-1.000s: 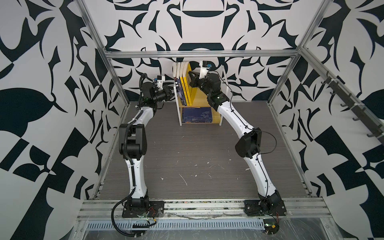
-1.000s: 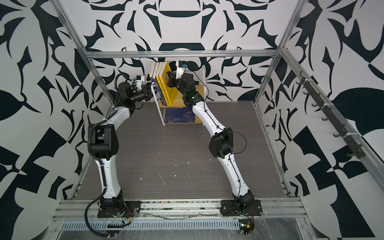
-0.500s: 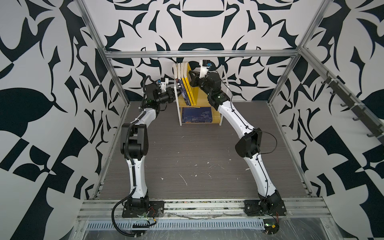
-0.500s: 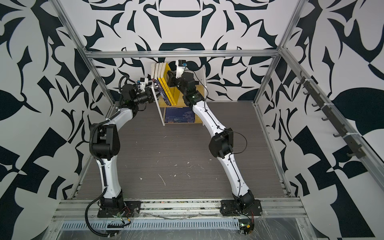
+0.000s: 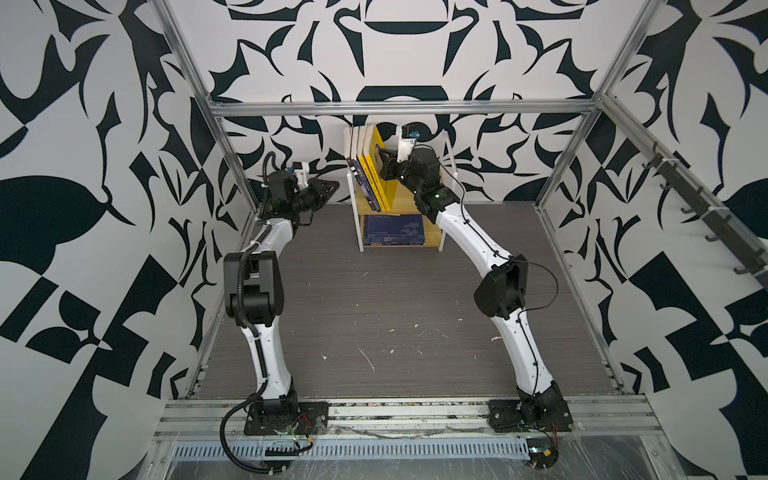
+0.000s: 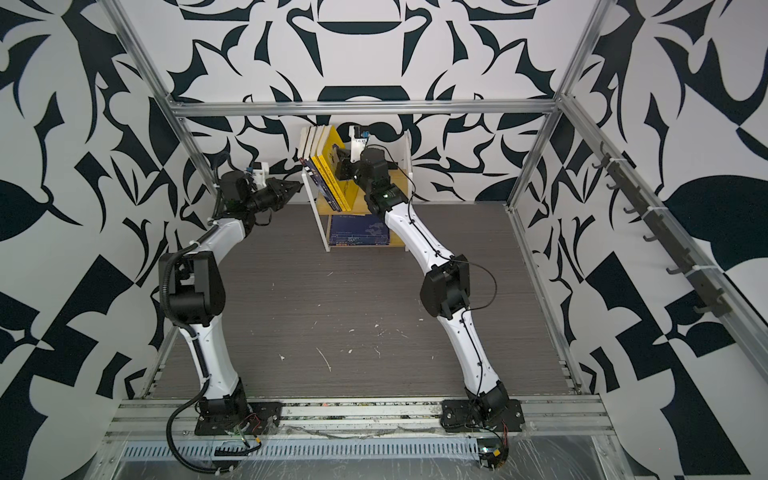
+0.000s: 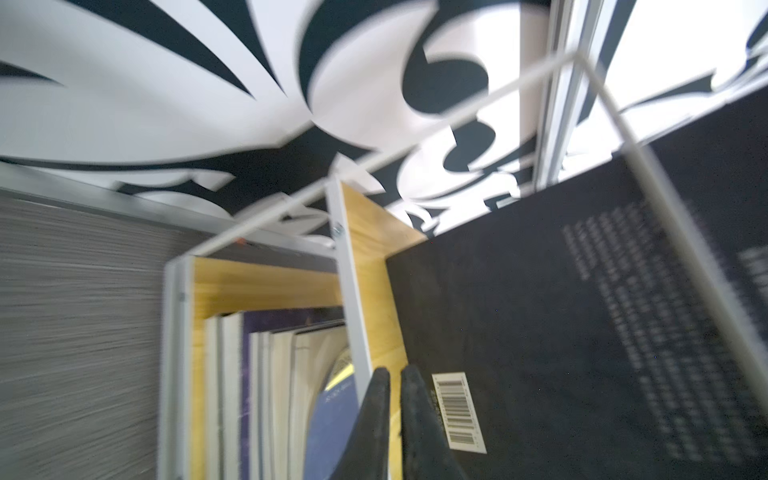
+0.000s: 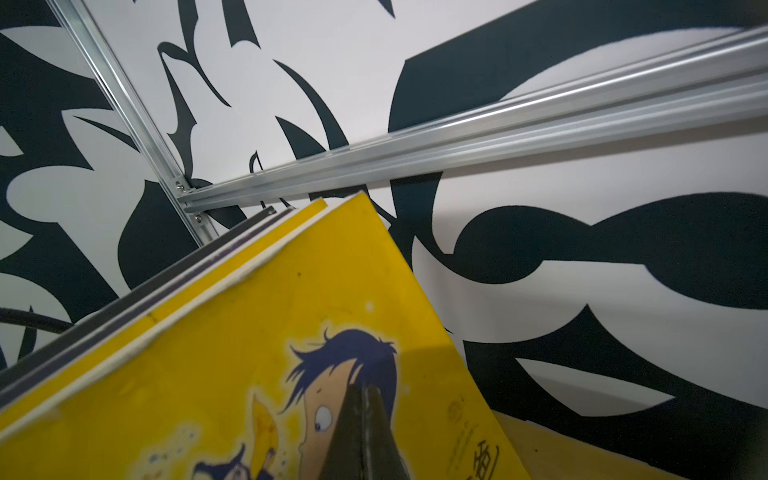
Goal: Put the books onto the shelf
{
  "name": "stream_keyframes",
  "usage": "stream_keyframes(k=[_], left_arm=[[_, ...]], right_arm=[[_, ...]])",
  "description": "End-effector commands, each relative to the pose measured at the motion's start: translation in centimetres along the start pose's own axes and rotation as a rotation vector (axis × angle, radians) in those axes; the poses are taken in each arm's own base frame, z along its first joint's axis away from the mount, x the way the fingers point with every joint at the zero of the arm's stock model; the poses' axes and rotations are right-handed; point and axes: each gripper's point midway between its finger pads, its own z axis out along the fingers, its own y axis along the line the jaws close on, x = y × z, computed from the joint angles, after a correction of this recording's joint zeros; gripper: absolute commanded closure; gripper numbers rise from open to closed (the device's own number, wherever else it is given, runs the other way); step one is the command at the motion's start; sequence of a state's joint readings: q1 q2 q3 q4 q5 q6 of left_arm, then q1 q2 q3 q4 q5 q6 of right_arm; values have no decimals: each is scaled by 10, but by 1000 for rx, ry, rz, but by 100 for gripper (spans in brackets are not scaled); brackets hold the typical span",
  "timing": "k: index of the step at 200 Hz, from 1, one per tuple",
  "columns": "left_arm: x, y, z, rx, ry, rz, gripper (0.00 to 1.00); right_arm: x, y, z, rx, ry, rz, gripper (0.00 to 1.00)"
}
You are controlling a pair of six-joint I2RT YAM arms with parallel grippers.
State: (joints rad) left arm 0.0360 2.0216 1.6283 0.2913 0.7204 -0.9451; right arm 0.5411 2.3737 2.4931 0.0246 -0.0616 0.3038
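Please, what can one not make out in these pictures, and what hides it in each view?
- Left wrist view: small print on the dark back cover is motion-blurred and unreadable.
- Both top views: how many flat books lie on the shelf lower tier; the upper board covers the back of the stack.
- Right wrist view: part of the yellow book lies beyond the picture's edge.
- Top views: spine titles of the upright books are too small.
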Motion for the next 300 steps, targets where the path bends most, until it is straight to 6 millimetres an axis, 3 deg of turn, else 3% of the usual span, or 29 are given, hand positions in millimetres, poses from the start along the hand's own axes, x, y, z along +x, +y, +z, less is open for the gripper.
stream_keyframes(k=[1, 25, 51, 73, 91, 128, 152, 176, 209, 253, 300], left_arm=[[-21, 0, -37, -135, -116, 2, 78], [-19, 6, -67, -225, -143, 31, 60], [-7, 12, -100, -364, -190, 145, 28], [7, 17, -122, -453, -198, 231, 16], [26, 23, -134, -496, -140, 307, 0], [64, 47, -160, -604, -47, 436, 0], [83, 61, -172, -644, -26, 493, 0], [100, 84, -182, -695, -20, 532, 0], [131, 104, -180, -648, 36, 580, 0], [138, 124, -181, -657, -19, 648, 0], [138, 143, -181, -672, -101, 743, 0]], right_arm=[[-99, 16, -47, 16, -168, -48, 100], [-119, 11, -72, 43, -176, -71, 100], [-132, 7, -104, 87, -140, -97, 99], [-135, 7, -137, 111, -113, -147, 84], [-132, -1, -166, 157, -98, -171, 65], [-113, -38, -231, 288, -54, -203, 38], [-85, -66, -271, 382, 0, -221, 24], [-55, -96, -313, 501, 29, -232, 21], [4, -133, -357, 630, 82, -235, 20], [79, -174, -388, 743, 80, -263, 20], [146, -204, -399, 798, 146, -313, 20]])
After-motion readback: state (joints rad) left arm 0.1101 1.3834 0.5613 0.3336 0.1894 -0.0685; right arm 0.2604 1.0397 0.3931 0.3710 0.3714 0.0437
